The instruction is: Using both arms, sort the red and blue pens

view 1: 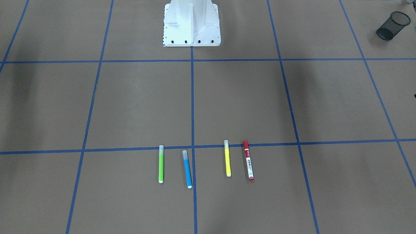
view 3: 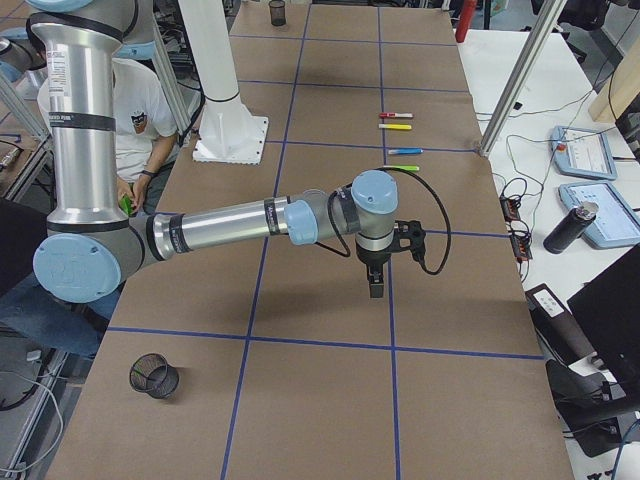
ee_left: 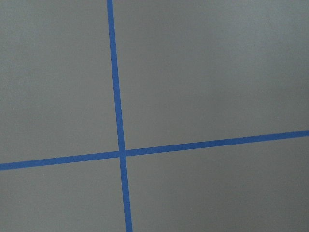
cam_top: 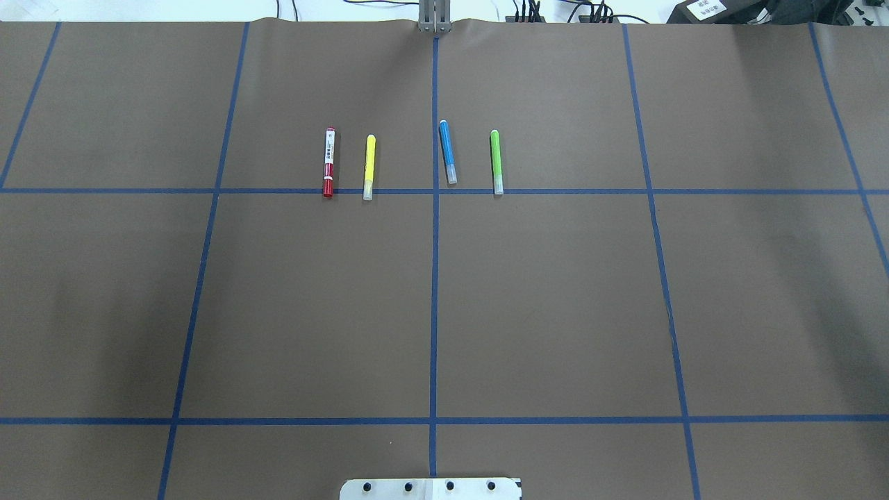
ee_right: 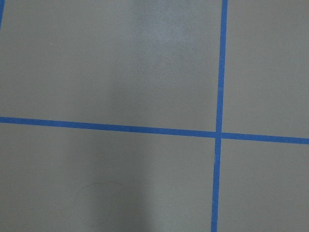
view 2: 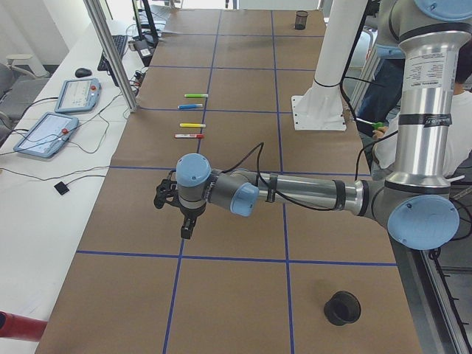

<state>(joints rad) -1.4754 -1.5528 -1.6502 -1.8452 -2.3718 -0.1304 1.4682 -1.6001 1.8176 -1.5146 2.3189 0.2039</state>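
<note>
The red pen (view 1: 248, 160) (cam_top: 328, 162) and the blue pen (view 1: 187, 169) (cam_top: 448, 151) lie flat on the brown table cover, in a row with two other markers, along a blue tape line. My left gripper (view 2: 187, 228) hangs over the cover on the robot's left, far from the red pen (view 2: 189, 136). My right gripper (view 3: 376, 285) hangs on the robot's right, short of the blue pen (view 3: 404, 151). Both grippers show only in the side views, so I cannot tell whether they are open or shut. The wrist views show only cover and tape.
A yellow marker (cam_top: 369, 167) lies between the two pens, and a green marker (cam_top: 496, 161) lies at the row's end beside the blue pen. One black cup (view 2: 340, 307) stands at the left end, a mesh cup (view 3: 154, 376) at the right end. A seated person (view 3: 140, 110) is behind the white base (view 1: 191, 24).
</note>
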